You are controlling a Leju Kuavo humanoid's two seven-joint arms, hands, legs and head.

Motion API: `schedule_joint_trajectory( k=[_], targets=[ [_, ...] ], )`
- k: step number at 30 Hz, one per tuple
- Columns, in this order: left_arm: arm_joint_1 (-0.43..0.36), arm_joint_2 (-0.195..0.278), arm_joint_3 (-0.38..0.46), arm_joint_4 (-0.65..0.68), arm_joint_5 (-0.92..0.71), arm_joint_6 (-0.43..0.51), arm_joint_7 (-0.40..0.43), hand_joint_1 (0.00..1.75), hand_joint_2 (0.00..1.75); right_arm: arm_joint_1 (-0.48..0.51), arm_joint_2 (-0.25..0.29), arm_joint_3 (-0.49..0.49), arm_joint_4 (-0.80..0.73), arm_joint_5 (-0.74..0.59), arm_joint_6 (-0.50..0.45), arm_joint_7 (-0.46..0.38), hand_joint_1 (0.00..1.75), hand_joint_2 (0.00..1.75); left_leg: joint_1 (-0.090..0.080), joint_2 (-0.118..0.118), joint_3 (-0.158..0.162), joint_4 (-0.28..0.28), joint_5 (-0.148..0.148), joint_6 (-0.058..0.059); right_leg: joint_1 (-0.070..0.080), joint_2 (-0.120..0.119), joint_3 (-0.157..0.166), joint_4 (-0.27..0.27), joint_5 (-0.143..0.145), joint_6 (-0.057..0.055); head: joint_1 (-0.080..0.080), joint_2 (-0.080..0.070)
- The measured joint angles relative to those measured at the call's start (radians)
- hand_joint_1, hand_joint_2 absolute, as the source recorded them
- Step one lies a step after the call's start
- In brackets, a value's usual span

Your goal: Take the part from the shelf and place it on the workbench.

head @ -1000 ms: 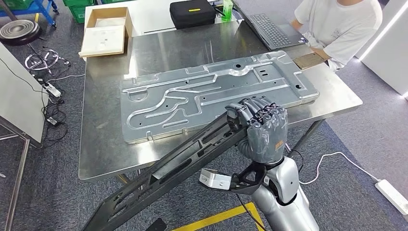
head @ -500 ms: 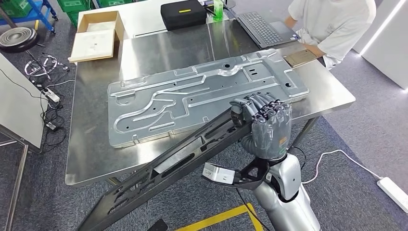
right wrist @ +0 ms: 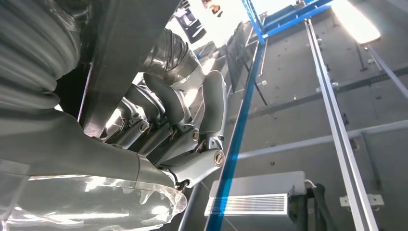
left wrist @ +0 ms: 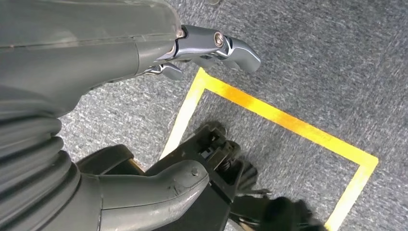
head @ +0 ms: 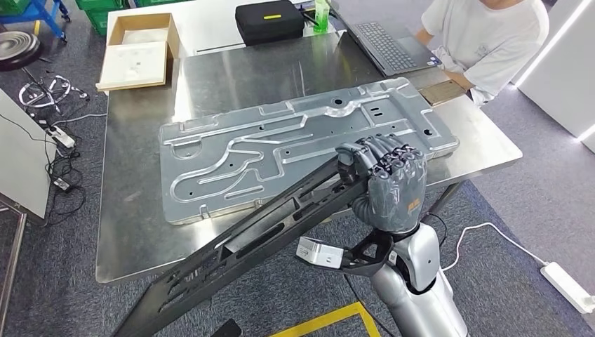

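Long black slotted part [head: 259, 246] slants from below desk's [head: 133, 232] near edge up to right hand [head: 389, 186], fingers [head: 382, 158] clamped on its upper end; left hand [left wrist: 96, 120] fingers: cannot tell.

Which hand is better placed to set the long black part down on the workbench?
Right. The right hand already grips the long black part at its upper end, over the steel workbench edge. The left hand hangs low over the floor, holding nothing.

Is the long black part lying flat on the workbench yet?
No, the right hand holds the long black part tilted, its lower end off the workbench.
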Motion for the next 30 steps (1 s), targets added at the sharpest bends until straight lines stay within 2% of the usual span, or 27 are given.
schedule_joint_trajectory(
  k=[1,2,3,4,5,6,7,8,10,12,13,15,16,17,18,20,22,23,25,27,28,30],
  targets=[
    [0.0,0.0,0.0,0.0,0.001,0.0,0.0,0.0,1.75,0.001,-0.001,-0.001,0.0,0.0,0.0,0.0,1.75,1.75,0.0,0.0,0.003,0.002,-0.004,0.001,-0.001,-0.001,-0.033,0.046,-0.005,0.002,0.0,0.0],
    [0.0,0.0,0.0,0.0,0.002,0.0,0.001,0.0,1.75,0.002,-0.002,-0.001,0.0,0.0,0.0,0.0,1.75,1.75,0.0,0.0,0.006,0.004,-0.009,0.001,-0.003,-0.002,-0.048,0.054,0.01,0.003,0.0,0.0],
    [0.001,0.0,0.0,0.0,0.003,0.0,0.001,0.0,1.75,0.002,-0.003,-0.001,0.0,0.0,0.0,0.0,1.75,1.75,0.0,-0.001,0.012,0.006,-0.015,0.0,-0.004,-0.002,-0.04,0.021,0.044,0.003,0.0,0.0],
    [0.001,0.0,0.0,0.0,0.003,0.0,0.001,0.0,1.75,0.002,-0.003,-0.001,0.0,0.0,0.0,0.0,1.75,1.75,0.0,-0.001,0.019,0.008,-0.022,-0.002,-0.005,-0.004,-0.017,-0.041,0.09,0.002,0.0,0.0],
    [0.001,0.0,0.0,0.0,0.003,0.0,0.001,0.0,1.75,0.002,-0.004,-0.001,0.0,0.0,0.0,0.0,1.75,1.75,-0.001,-0.002,0.025,0.01,-0.028,-0.005,-0.004,-0.006,0.012,-0.106,0.123,-0.001,0.0,0.0],
    [0.0,0.0,0.0,0.0,0.004,0.0,0.001,0.0,1.75,0.001,-0.004,-0.001,0.0,0.0,0.0,0.0,1.75,1.75,-0.003,-0.002,0.029,0.012,-0.034,-0.01,-0.002,-0.007,0.036,-0.162,0.145,-0.004,0.0,0.0],
    [-0.001,0.0,0.0,0.0,0.005,0.002,0.001,0.0,1.75,0.0,-0.004,-0.001,0.0,0.0,0.0,0.0,1.75,1.75,-0.004,-0.002,0.03,0.013,-0.037,-0.015,0.0,-0.007,0.05,-0.194,0.153,-0.007,0.0,0.0],
    [-0.002,0.0,0.0,0.0,0.007,0.005,0.002,0.0,1.75,0.0,-0.004,-0.002,0.0,0.0,0.0,0.0,1.75,1.75,-0.005,-0.002,0.03,0.013,-0.039,-0.02,0.003,-0.006,0.054,-0.205,0.148,-0.011,0.0,0.0],
    [-0.003,0.0,0.0,0.0,0.011,0.012,0.003,0.0,1.75,0.0,-0.005,-0.002,0.0,0.0,0.0,0.0,1.75,1.75,-0.005,0.0,0.031,0.011,-0.044,-0.03,0.002,-0.003,0.056,-0.212,0.145,-0.021,-0.001,0.0],
    [-0.004,0.0,0.0,0.0,0.014,0.015,0.002,0.0,1.75,-0.001,-0.005,-0.002,0.0,0.001,0.001,0.0,1.75,1.75,-0.004,0.0,0.023,0.039,-0.066,-0.04,-0.002,-0.003,0.067,-0.22,0.143,-0.031,-0.001,0.0],
    [-0.004,0.0,0.0,0.0,0.014,0.016,0.002,0.0,1.75,-0.002,-0.005,-0.003,0.0,0.001,0.002,0.0,1.75,1.75,-0.002,-0.001,0.005,0.08,-0.088,-0.044,-0.004,-0.004,0.073,-0.224,0.142,-0.036,-0.002,0.0],
    [-0.003,0.0,0.0,0.0,0.014,0.018,0.002,0.0,1.75,-0.003,-0.006,-0.003,0.0,0.001,0.004,0.001,1.75,1.75,-0.001,-0.001,-0.062,0.21,-0.141,-0.05,-0.003,-0.005,0.078,-0.224,0.138,-0.043,-0.002,0.0],
    [-0.002,0.0,0.0,0.0,0.014,0.018,0.001,0.0,1.75,-0.003,-0.006,-0.003,0.0,0.001,0.006,0.002,1.75,1.75,0.0,-0.001,-0.096,0.266,-0.156,-0.052,-0.003,-0.005,0.079,-0.224,0.136,-0.045,-0.002,0.0],
    [-0.001,0.001,0.0,0.0,0.014,0.018,0.001,0.0,1.75,-0.002,-0.006,-0.003,0.0,0.001,0.008,0.003,1.75,1.75,0.001,-0.001,-0.117,0.293,-0.152,-0.054,-0.002,-0.004,0.079,-0.223,0.134,-0.046,-0.002,0.0],
    [0.0,0.001,0.0,0.0,0.014,0.019,0.001,0.0,1.75,-0.002,-0.006,-0.004,0.0,0.0,0.01,0.005,1.75,1.75,0.002,-0.001,-0.119,0.281,-0.128,-0.054,-0.002,-0.002,0.081,-0.222,0.133,-0.045,-0.002,0.0],
    [0.0,0.002,0.0,0.0,0.015,0.019,0.001,0.0,1.75,-0.003,-0.007,-0.008,0.0,-0.001,0.012,0.009,1.75,1.75,0.003,-0.001,-0.075,0.164,-0.049,-0.05,-0.002,0.0,0.085,-0.219,0.128,-0.042,-0.002,0.0],
    [-0.003,0.002,0.0,0.0,0.015,0.019,0.0,0.0,1.75,-0.006,-0.008,-0.016,0.0,-0.005,0.016,0.012,1.75,1.75,0.0,-0.002,-0.027,0.052,-0.006,-0.042,0.001,0.002,0.085,-0.214,0.124,-0.033,-0.002,0.0],
    [-0.004,0.002,0.0,0.0,0.016,0.019,0.0,0.0,1.75,-0.007,-0.009,-0.02,0.0,-0.008,0.019,0.014,1.75,1.75,-0.002,-0.002,-0.017,0.027,-0.003,-0.038,0.002,0.002,0.084,-0.214,0.123,-0.028,-0.002,0.0],
    [-0.004,0.002,0.0,0.0,0.016,0.019,-0.002,0.0,1.75,-0.009,-0.011,-0.027,0.0,-0.013,0.023,0.015,1.75,1.75,-0.003,-0.004,-0.014,0.02,-0.004,-0.03,0.003,0.002,0.083,-0.215,0.124,-0.017,-0.002,0.0],
    [-0.004,0.002,-0.001,0.0,0.015,0.019,-0.007,0.0,1.75,-0.011,-0.014,-0.035,0.0,-0.016,0.025,0.015,1.75,1.75,0.001,-0.004,-0.011,0.011,0.002,-0.019,0.001,0.0,0.075,-0.194,0.108,-0.008,-0.002,0.0],
    [-0.005,0.002,-0.002,0.0,0.015,0.018,-0.01,0.0,1.75,-0.012,-0.016,-0.039,0.0,-0.016,0.025,0.015,1.75,1.75,0.003,-0.003,-0.009,0.007,0.004,-0.013,0.0,-0.001,0.06,-0.159,0.086,-0.004,-0.002,0.0],
    [-0.005,0.001,-0.003,0.0,0.013,0.017,-0.013,0.0,1.75,-0.013,-0.019,-0.047,0.002,-0.017,0.025,0.015,1.75,1.75,0.002,-0.002,-0.009,0.006,0.004,-0.007,-0.003,-0.002,0.004,-0.042,0.025,0.002,-0.001,0.0]
  ],
)
